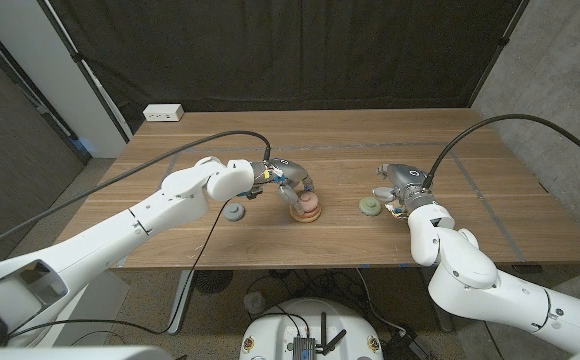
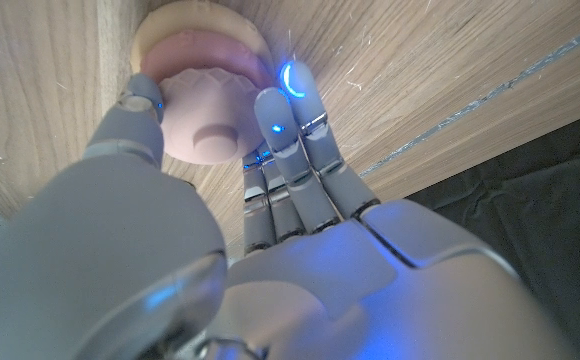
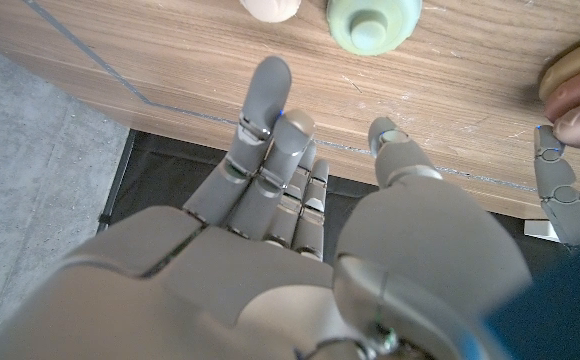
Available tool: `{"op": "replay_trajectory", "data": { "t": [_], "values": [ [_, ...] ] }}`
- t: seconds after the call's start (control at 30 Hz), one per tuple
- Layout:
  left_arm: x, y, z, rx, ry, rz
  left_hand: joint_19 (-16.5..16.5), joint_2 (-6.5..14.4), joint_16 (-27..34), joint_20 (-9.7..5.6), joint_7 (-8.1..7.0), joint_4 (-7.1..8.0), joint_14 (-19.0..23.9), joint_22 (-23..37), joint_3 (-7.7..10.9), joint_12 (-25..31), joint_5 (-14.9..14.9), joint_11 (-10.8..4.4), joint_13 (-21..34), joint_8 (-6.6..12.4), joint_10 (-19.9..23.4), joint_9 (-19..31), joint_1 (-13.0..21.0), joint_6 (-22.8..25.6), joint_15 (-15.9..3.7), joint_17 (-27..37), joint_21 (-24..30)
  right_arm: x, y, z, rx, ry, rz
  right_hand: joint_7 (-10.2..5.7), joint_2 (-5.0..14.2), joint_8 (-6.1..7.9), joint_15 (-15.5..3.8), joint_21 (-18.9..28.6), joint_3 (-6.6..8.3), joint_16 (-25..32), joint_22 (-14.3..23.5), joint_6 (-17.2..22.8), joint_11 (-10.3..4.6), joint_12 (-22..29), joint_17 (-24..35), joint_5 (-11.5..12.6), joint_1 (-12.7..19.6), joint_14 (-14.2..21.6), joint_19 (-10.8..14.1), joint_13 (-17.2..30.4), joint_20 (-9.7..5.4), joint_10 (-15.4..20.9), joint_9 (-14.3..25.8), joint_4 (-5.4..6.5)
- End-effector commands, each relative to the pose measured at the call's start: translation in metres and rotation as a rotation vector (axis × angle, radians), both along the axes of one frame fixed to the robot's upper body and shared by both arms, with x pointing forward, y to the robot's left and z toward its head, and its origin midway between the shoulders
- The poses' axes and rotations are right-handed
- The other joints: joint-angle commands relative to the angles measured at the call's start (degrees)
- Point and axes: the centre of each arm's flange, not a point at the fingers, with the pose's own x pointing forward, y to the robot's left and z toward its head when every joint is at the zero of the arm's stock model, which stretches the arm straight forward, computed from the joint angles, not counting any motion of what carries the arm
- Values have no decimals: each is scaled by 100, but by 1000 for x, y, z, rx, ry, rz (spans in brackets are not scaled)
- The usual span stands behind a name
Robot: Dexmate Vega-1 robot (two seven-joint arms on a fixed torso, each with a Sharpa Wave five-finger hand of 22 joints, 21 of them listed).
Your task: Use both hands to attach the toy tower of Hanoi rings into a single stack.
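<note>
At the middle of the desk (image 1: 270, 140), the left hand (image 1: 288, 178) is gripping the pink ring (image 2: 210, 110) on the partial stack (image 1: 305, 209), evidently to seat it, while the right hand (image 1: 402, 186) is waiting empty, fingers apart, beside the green ring (image 1: 371, 206), likely next.

A: On the head view, how many rings make up the stack (image 1: 306, 209)?

B: Too small to count; the left hand (image 1: 288, 180) holds its sides. On the left wrist view the pink ring (image 2: 213, 108) is partly behind the thumb, and the tan ring (image 2: 185, 22) under it is cut by the frame edge.

A: And the right wrist view?

B: The green ring (image 3: 373, 20) and a pale piece (image 3: 271, 8) beside it are cropped at the edge. The stack (image 3: 578, 85) is cropped too.

A: The right hand (image 1: 402, 186)?

B: It touches nothing.
</note>
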Motion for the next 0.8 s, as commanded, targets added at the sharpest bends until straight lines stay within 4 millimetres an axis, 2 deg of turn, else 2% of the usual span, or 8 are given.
{"op": "replay_trajectory", "data": {
  "t": [0.03, 0.5, 0.67, 0.8],
  "values": [
    [2, 5, -3, -18, 6, 6, -42, 62, 31, -678, -238, 79, -28, 14, 104, -30, 35, -645, 26, 11, 594, 82, 69, 186, -403, 9, 31, 1, 1, 1, 2, -4, 3, 24, 21, -23, -24, -23, 47, 26, 14, 25, 10, -14, 3, 39, 1, -11, 64, 16, -283, 47, 17, -4],
    [3, 3, -6, 8, 0, 14, -106, 20, 26, -670, -298, 76, -85, 19, 108, -219, 39, -627, 28, -104, 268, 84, 88, -123, -400, 15, 33, -1, 2, 1, 4, 1, -4, 20, 27, -27, -25, -26, 69, 40, 15, 31, 15, -15, 7, 45, -11, -11, 65, 23, -283, 47, 16, -9],
    [0, 2, -4, 16, -11, 17, -167, 2, -3, -655, -329, 88, -139, 20, 97, -275, 35, -679, 27, -109, 161, 86, 68, -173, -400, -6, 20, -3, 2, 1, 3, -2, -3, 20, 29, -32, -24, -28, 76, 47, 15, 23, 20, -15, 11, 48, -19, -9, 63, 20, -283, 54, 16, -9],
    [-1, 2, -3, 23, -12, 18, -200, -10, -24, -644, -345, 96, -183, 20, 89, -318, 35, -625, 39, -123, 55, 90, 50, -252, -399, -20, 16, -4, 2, 1, 3, -2, -4, 39, 31, -33, -24, -29, 83, 58, 15, 25, 9, -15, 18, 49, -25, -3, 63, 27, -283, 48, 16, -9]
  ]
}}
